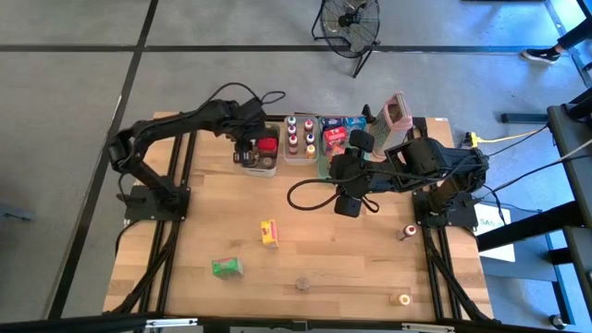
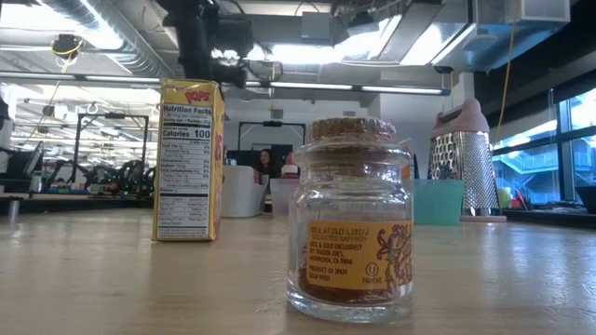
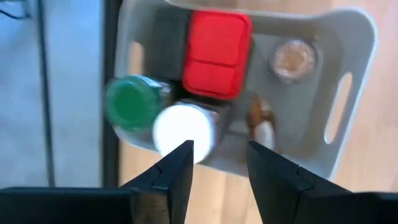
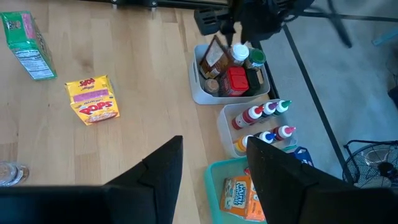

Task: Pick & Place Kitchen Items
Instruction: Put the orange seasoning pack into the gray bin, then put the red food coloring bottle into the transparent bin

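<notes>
Here, left end effector point(image 3: 217, 171) open above tub point(image 3: 354, 37), white-capped bottle point(image 3: 185, 129) below

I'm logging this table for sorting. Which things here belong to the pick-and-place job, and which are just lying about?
Job items:
- yellow cereal box
- green box
- cork-topped jar
- red box in the grey tub
- spice bottles

Lying about:
- box grater
- floor fan

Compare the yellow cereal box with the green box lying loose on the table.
The yellow cereal box is yellow with red lettering; the green box is green with pink. The yellow cereal box lies nearer the tubs; the green box lies toward the table's front edge. Both are small boxes loose on the wood.
</notes>
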{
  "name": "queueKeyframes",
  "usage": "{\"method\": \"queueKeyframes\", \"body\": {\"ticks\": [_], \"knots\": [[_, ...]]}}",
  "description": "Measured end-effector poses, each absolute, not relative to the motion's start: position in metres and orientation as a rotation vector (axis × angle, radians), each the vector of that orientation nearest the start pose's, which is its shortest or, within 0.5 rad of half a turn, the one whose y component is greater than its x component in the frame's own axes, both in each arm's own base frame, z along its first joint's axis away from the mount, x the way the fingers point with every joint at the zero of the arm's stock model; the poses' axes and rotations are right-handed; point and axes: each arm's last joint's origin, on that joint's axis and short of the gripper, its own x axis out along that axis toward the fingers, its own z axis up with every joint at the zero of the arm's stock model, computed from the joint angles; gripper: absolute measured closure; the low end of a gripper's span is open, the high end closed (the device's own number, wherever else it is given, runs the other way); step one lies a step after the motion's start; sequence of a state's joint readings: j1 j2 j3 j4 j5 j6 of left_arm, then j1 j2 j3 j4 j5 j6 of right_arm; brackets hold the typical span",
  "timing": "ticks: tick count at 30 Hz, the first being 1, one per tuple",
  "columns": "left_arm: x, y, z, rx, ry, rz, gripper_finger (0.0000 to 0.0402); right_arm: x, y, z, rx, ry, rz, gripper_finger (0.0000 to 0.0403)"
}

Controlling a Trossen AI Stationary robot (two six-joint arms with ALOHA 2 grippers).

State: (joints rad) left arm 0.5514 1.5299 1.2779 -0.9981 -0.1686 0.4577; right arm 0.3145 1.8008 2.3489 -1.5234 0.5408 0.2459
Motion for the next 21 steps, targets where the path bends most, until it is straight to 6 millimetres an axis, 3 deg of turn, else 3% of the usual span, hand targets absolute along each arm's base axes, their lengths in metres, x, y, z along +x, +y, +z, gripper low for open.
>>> {"method": "queueKeyframes", "body": {"ticks": [7,14,21], "knots": [[0.235,0.154,0.327,0.280,1.237,0.481,0.0260,0.299,0.081,0.463,-0.184,0.847,-0.324,0.0223],[0.212,0.141,0.381,0.314,1.040,0.565,0.0258,0.300,0.082,0.463,-0.179,0.846,-0.320,0.0223],[0.188,0.123,0.408,0.256,0.878,0.590,0.0262,0.301,0.082,0.464,-0.169,0.827,-0.318,0.0223]]}}
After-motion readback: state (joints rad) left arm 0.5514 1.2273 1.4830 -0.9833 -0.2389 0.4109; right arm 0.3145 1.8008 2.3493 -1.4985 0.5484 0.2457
